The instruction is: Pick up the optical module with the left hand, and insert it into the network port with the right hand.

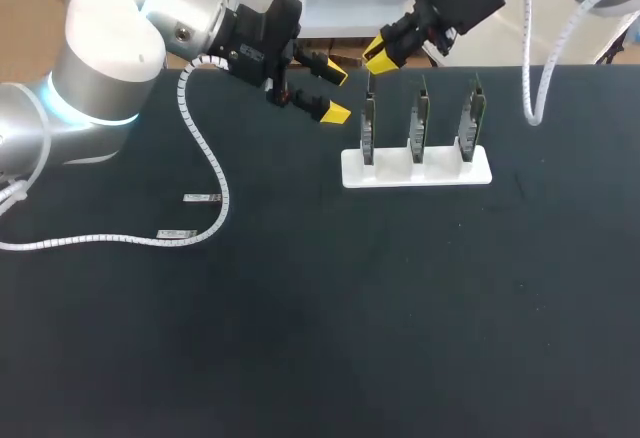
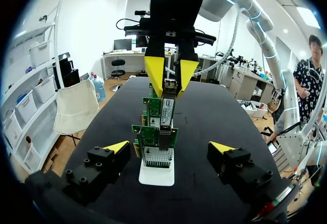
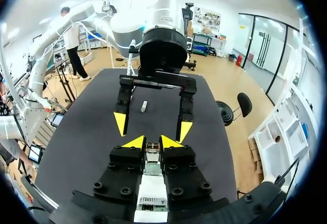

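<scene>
Over the left end of the white stand (image 1: 441, 171), the optical module (image 2: 167, 106) hangs upright, pinched between the yellow tips of the right gripper (image 1: 381, 56), which is clamped on it from both sides. Its lower end meets the network port (image 2: 164, 138) on the first network card (image 1: 368, 130); how deep it sits cannot be told. In the right wrist view the module's top shows just between the two closed tips, with the card and stand straight below. Two more cards (image 1: 420, 123) stand upright in the same stand, in a row toward the right, all edge-up. Just beside the first card, on its left, the left gripper (image 1: 338, 94) hovers with its fingers spread wide and nothing between them, pointing toward the stand; its wrist view looks along the row of cards, the nearest one framed between its open tips without touching them. Further left on the black table (image 1: 400, 308) lie two spare modules (image 1: 203, 198), flat, near each other and well apart from the stand, with the left arm's white coiled cable (image 1: 212, 163) looping down beside them.
</scene>
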